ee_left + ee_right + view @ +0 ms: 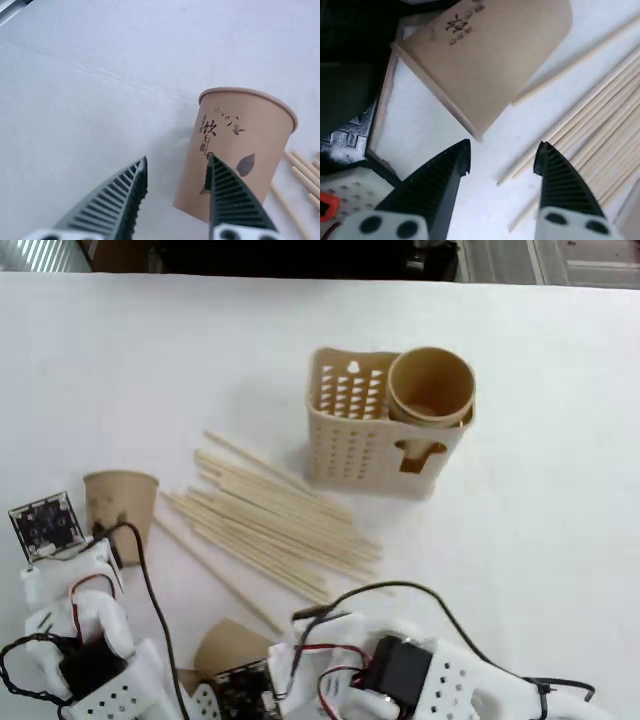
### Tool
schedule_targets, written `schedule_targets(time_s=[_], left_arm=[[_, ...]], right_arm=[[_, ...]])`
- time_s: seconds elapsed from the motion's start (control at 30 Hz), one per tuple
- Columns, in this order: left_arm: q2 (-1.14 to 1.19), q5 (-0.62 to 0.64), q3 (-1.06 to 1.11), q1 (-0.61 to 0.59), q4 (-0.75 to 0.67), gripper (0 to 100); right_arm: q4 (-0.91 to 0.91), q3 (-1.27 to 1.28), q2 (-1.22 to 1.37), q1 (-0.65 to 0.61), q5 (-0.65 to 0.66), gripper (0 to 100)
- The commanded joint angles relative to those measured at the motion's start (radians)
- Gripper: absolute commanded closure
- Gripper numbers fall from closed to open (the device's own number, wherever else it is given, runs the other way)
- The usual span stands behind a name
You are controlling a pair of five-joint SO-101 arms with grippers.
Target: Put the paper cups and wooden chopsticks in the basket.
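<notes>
Paper cups show in three places from the high view: the first cup (430, 387) sits mouth up in the basket (355, 455), the second cup (122, 502) is on the white table (530, 540) at the left, and the third cup (230, 645) lies near the front edge between the arms. The wooden chopsticks (270, 525) lie loose in a fan between the second cup and the basket.

The left wrist view adds the left pincer (176, 167), spread wide and holding nothing. The second cup (240, 145) is off to one side of the gap, and one finger (232, 195) overlaps its wall.

The right wrist view gives the right pincer (502, 152), also wide open and empty. The third cup (490, 55) lies on its side just beyond the tips, with chopsticks (600, 115) beside it
</notes>
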Motion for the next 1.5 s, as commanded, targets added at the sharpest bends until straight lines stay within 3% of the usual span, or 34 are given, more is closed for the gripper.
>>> schedule_targets(time_s=[0.0, 0.23, 0.43, 0.63, 1.17, 1.47], left_arm=[[-0.015, 0.003, -0.008, -0.004, -0.023, 80], [-0.015, 0.003, -0.008, -0.002, -0.023, 80], [-0.015, 0.003, -0.006, -0.002, -0.023, 80], [-0.015, 0.002, -0.006, -0.002, -0.023, 80], [-0.015, 0.002, -0.005, -0.002, -0.023, 80], [-0.015, 0.002, -0.005, -0.002, -0.023, 80]], right_arm=[[-0.048, 0.002, -0.012, -0.024, -0.020, 78.6], [-0.058, 0.020, -0.010, -0.073, -0.021, 78.7], [-0.174, 0.074, -0.012, -0.087, -0.072, 79.6], [-0.194, 0.057, -0.021, -0.079, -0.069, 98.1], [-0.013, -0.353, -0.013, 0.541, -0.077, 97.8], [0.004, -0.583, -0.013, 0.722, -0.195, 97.8]])
